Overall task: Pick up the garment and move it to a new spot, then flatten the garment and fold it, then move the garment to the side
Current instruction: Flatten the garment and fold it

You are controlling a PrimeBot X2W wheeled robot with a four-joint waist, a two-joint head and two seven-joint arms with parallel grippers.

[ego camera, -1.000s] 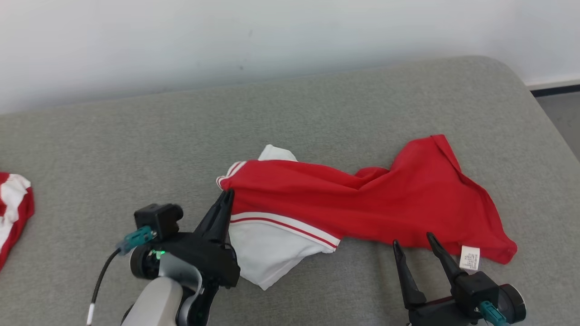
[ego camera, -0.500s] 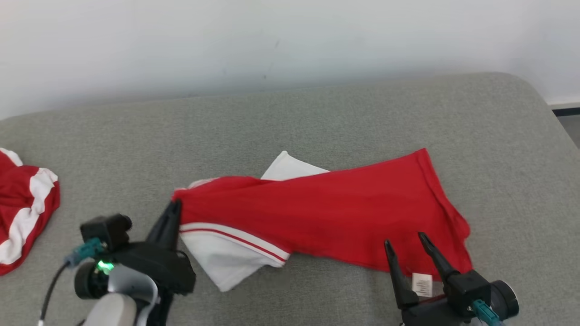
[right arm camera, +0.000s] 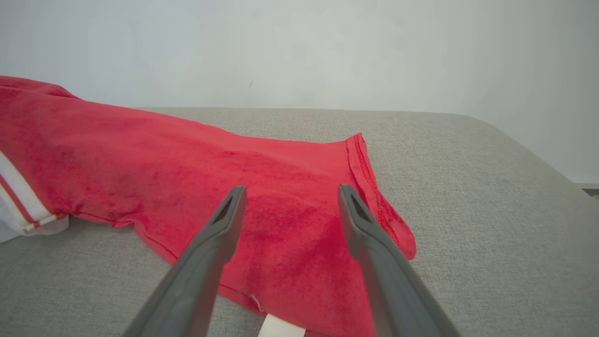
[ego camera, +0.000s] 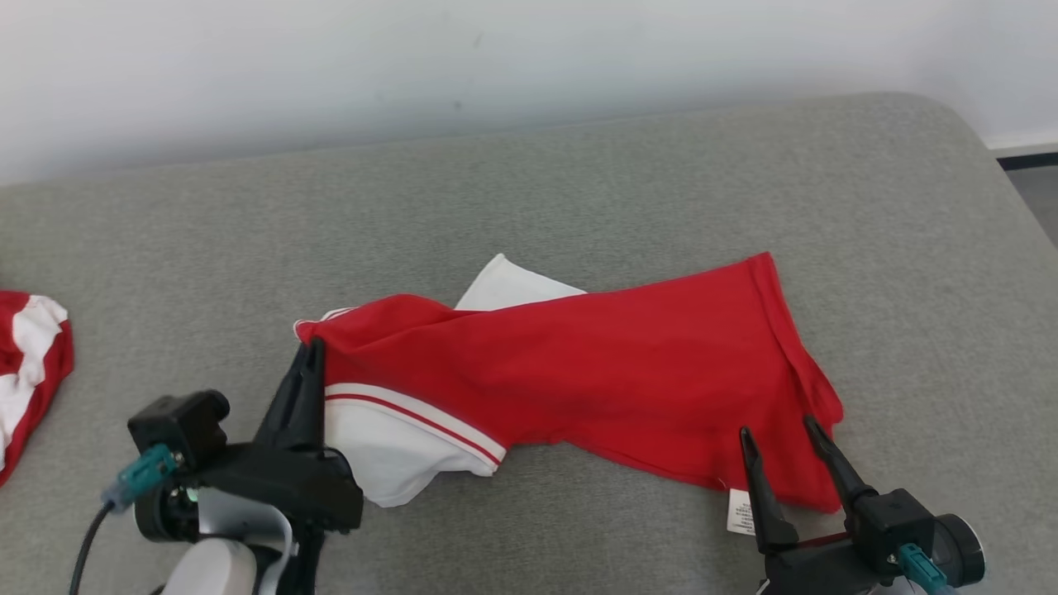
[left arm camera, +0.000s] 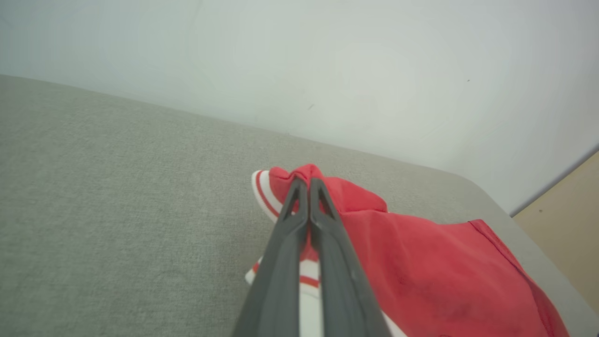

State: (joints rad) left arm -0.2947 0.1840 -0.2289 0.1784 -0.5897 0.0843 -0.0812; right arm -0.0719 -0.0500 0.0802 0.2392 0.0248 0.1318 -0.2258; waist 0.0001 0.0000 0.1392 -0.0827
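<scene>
The grey cushion [ego camera: 579, 182] lay bare beyond and to the right of the right gripper [ego camera: 777, 426]. The red garment [ego camera: 620, 372] stretched lengthwise from the left gripper [ego camera: 312, 351], clamped on its striped end, to the hem beneath the right gripper's spread, empty fingers, with its white label [ego camera: 738, 511] just beside them.

The head camera looked forward and down across the grey padded surface [ego camera: 579, 165] to the wall [ego camera: 496, 66]. The wrist cameras sat low and close behind the left hand [left arm camera: 306, 181] and right hand [right arm camera: 291, 189], both facing that wall. All three shared the red garment [ego camera: 620, 372].
</scene>
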